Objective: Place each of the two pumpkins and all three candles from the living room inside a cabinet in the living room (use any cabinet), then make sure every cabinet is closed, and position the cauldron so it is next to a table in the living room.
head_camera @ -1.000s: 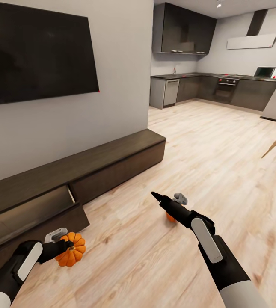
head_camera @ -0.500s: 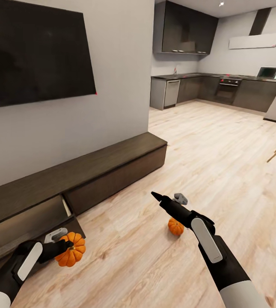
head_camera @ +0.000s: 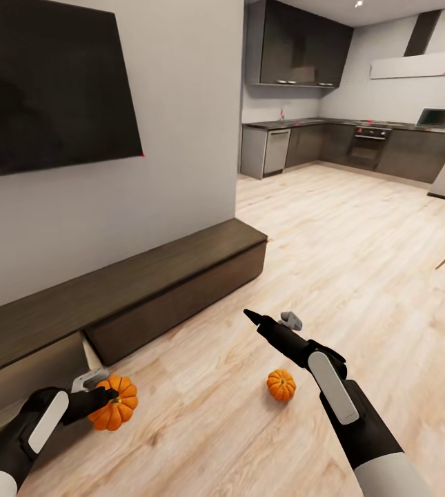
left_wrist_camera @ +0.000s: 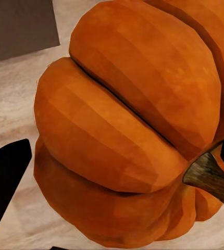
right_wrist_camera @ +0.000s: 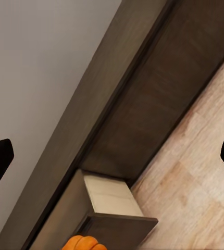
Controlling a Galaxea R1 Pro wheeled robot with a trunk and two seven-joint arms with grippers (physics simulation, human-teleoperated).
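1. Left gripper (head_camera: 105, 392) is clamped on a round ribbed orange pumpkin (head_camera: 114, 402), held low near the floor just in front of the long low dark brown wooden cabinet (head_camera: 160, 283). From the left wrist, that pumpkin (left_wrist_camera: 133, 125) sits right up close, brown stem off to one side, black fingertips (left_wrist_camera: 5, 177) at its sides.
2. Cabinet runs along the pale grey wall (head_camera: 181, 138) under a big black wall-mounted TV (head_camera: 50, 83). One drawer (head_camera: 39, 369) at its left part is pulled out; the right wrist shows the drawer's pale wood inside (right_wrist_camera: 109, 195) and its dark front edge sticking out over the floor.
3. Second small orange pumpkin (head_camera: 281, 384) sits on the light wood plank floor (head_camera: 332, 241), well apart from the cabinet, just beside the right arm.
4. Right gripper (head_camera: 270, 319) hovers above the floor with its fingers spread, nothing between them.
5. Plenty of bare floor to the right, running back to a dark kitchen (head_camera: 360, 141). No readable writing anywhere.
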